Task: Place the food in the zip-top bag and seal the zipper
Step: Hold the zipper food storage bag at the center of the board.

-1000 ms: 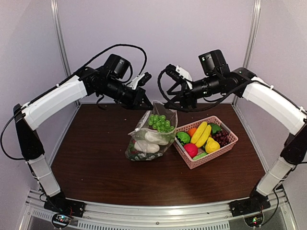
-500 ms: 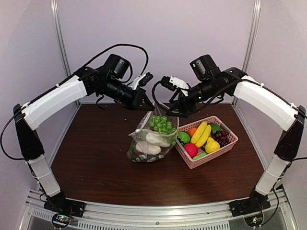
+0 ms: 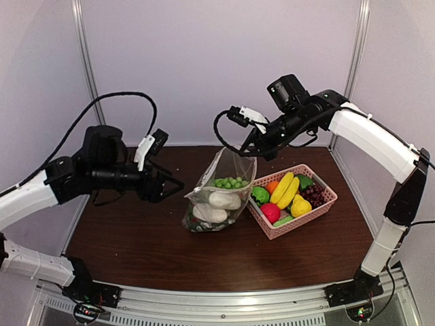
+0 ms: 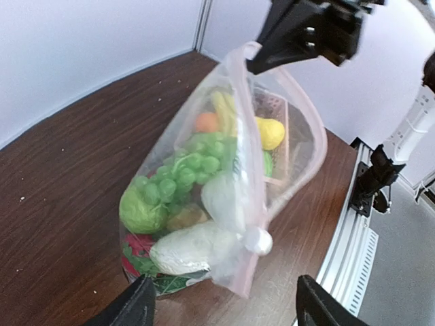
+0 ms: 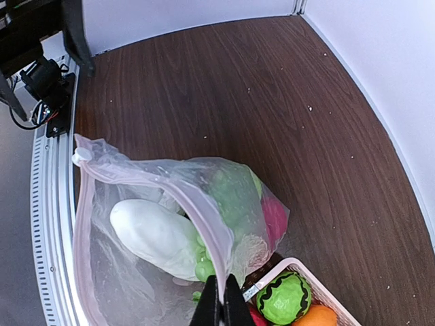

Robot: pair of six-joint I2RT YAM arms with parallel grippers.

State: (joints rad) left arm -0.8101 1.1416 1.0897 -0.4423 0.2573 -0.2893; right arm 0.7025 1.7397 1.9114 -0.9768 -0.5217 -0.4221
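The zip-top bag (image 3: 221,193) stands on the table, its top corner pinched in my right gripper (image 3: 253,151). In the right wrist view that gripper (image 5: 221,305) is shut on the pale pink zipper (image 5: 183,197); the white slider tab (image 5: 81,156) sits at the strip's far end. Food fills the bag: a white piece (image 5: 156,234), green grapes (image 3: 230,183), a leafy green (image 4: 141,209). My left gripper (image 3: 173,185) hangs open to the left of the bag, apart from it. Its fingers (image 4: 136,305) frame the bag (image 4: 217,197) and the slider tab (image 4: 258,240).
A pink lattice basket (image 3: 325,197) right of the bag holds more toy food: bananas (image 3: 285,189), a red piece (image 3: 271,212), dark grapes (image 3: 313,195). Its corner (image 5: 299,268) touches the bag. White walls enclose the back and sides. The metal rail (image 3: 224,299) runs along the near edge.
My left gripper let go of the bag's mouth, opened and swung down to the left. My right gripper closed on the zipper edge, and the bag's top is now held by it alone.
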